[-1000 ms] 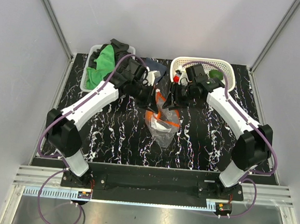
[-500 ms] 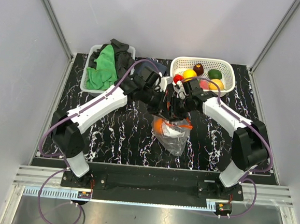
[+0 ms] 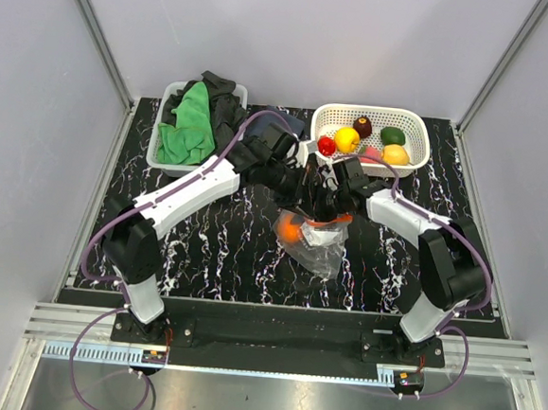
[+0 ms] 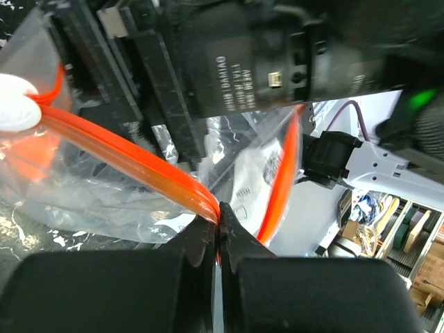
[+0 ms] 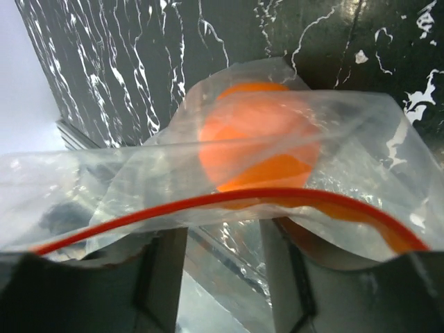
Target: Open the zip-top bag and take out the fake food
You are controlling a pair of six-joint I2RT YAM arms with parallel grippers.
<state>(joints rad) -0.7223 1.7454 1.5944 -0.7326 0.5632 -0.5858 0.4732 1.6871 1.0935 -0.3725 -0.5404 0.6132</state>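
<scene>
The zip-top bag (image 3: pixel 316 251) lies at the table's middle, its mouth lifted between both grippers. An orange fake fruit (image 3: pixel 292 229) sits inside it and shows through the film in the right wrist view (image 5: pixel 260 149). My left gripper (image 3: pixel 305 200) is shut on the bag's red-orange zip strip (image 4: pixel 139 163), pinched at the fingertips (image 4: pixel 220 222). My right gripper (image 3: pixel 331 208) is open, and the bag's other lip with its red strip (image 5: pixel 229 198) lies across its spread fingers (image 5: pixel 163 267). Red (image 3: pixel 326 145), yellow (image 3: pixel 348 138) and dark brown (image 3: pixel 363 127) fake fruits lie in the white basket (image 3: pixel 415 121).
The basket at the back right also holds a green piece (image 3: pixel 391 135) and a yellow-orange piece (image 3: pixel 396 155). A white bin (image 3: pixel 155 148) with green and black cloths stands at the back left. A dark blue item (image 3: pixel 290 123) lies between them.
My right gripper came down to the bag's mouth. My left gripper moved toward the centre with the zip strip. The bag shifted slightly right and nearer.
</scene>
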